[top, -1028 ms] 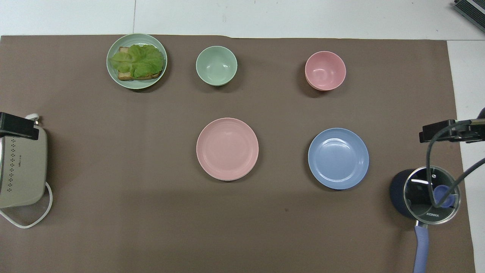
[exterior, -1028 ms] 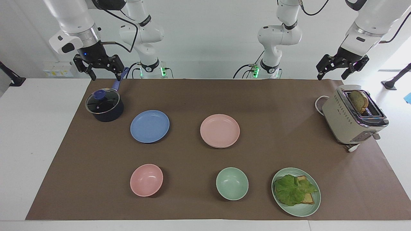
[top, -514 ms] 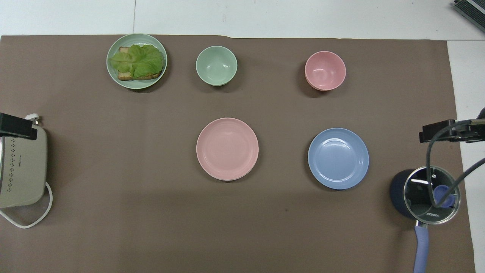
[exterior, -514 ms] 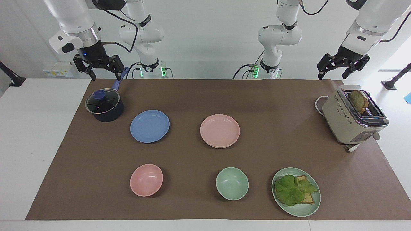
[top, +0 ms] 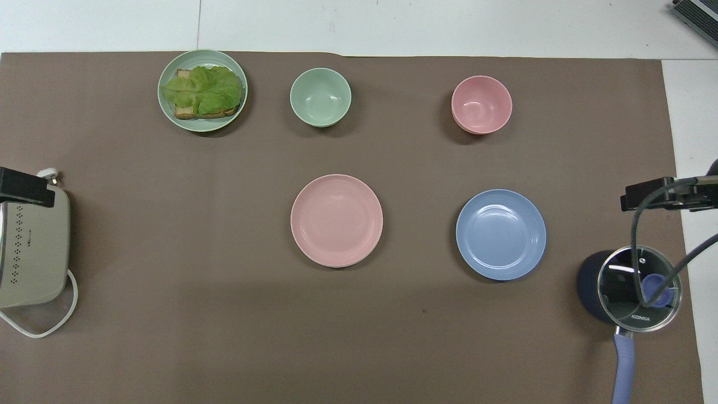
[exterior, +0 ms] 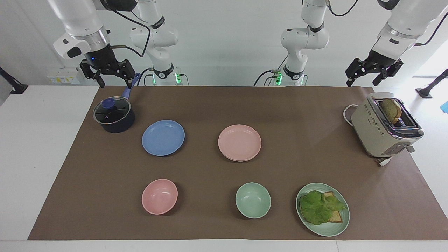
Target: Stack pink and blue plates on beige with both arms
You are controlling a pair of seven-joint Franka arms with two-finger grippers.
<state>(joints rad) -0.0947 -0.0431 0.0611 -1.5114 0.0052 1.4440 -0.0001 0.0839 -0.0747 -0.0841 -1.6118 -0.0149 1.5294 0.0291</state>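
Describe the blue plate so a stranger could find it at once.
On the brown table mat, find the dark lidded saucepan at the right arm's end. The shallow round glossy blue plate lies beside it, slightly farther from the robots. It is the only blue dish; its neighbour, the same-sized shallow round pink plate, lies toward the middle.

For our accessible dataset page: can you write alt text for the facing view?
On a brown mat lie a blue plate and a pink plate side by side, untouched. The open right gripper hangs over a lidded saucepan; the open left gripper hangs over the table edge near a toaster.
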